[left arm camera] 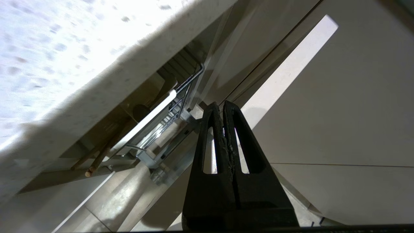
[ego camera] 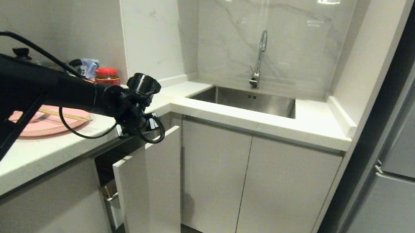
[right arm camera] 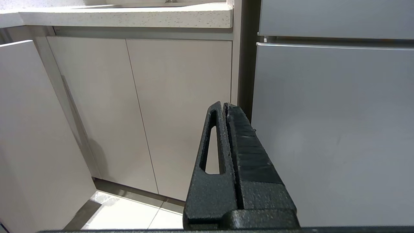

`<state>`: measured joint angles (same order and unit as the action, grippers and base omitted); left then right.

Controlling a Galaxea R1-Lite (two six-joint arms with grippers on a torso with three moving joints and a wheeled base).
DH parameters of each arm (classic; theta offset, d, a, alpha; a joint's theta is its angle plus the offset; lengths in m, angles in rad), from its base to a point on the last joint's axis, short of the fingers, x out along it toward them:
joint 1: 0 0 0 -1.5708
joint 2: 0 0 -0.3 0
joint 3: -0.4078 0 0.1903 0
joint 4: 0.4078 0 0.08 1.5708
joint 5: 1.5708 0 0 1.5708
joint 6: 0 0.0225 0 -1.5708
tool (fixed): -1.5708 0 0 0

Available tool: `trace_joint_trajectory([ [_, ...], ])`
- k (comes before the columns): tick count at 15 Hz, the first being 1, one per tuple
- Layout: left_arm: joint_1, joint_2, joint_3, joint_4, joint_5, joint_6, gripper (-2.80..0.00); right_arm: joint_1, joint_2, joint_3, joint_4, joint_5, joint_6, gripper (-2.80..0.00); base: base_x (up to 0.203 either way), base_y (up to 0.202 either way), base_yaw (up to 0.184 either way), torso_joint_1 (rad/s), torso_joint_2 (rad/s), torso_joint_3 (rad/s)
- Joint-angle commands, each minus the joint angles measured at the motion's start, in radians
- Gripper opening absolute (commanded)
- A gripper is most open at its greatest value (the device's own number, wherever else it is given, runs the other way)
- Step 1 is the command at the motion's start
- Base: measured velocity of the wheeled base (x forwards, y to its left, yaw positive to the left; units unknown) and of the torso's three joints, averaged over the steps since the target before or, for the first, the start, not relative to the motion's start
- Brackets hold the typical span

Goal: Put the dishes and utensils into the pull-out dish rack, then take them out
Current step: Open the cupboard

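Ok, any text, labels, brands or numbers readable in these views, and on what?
None can be read.
Red-lidded jar on the counter: no legible label.
Blue-and-white packet behind it: print, if any, too small to read.
Metal bracket of the pull-out dish rack: a small stamped mark, too blurred to read.
Cabinet front panel, fridge door, sink: no markings visible.

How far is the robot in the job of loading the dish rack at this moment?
Done: the pull-out dish rack is partly pulled out, its front panel clear of the cabinet. In hand: the left gripper, jaws shut and empty, is at the top edge of that panel; the right gripper hangs idle, shut. Left: the pink plate with the chopsticks on it is on the counter, so loading has not begun.
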<state>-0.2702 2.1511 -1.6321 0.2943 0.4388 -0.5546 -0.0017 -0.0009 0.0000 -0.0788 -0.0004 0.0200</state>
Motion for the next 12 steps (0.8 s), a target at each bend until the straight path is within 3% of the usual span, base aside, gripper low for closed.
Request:
trace_joint_trajectory([
  [1,0.002,0.029,-0.002,0.002,0.004,-0.004,-2.8,0.0,0.001,0.026,-0.001,0.0,0.0,-2.8,0.0,0.0,0.0,0.0,0.0,0.0],
  [12,0.011,0.101,-0.014,0.003,0.003,0.012,-2.8,0.0,0.001,0.026,-0.001,0.0,0.0,-2.8,0.0,0.0,0.0,0.0,0.0,0.0],
])
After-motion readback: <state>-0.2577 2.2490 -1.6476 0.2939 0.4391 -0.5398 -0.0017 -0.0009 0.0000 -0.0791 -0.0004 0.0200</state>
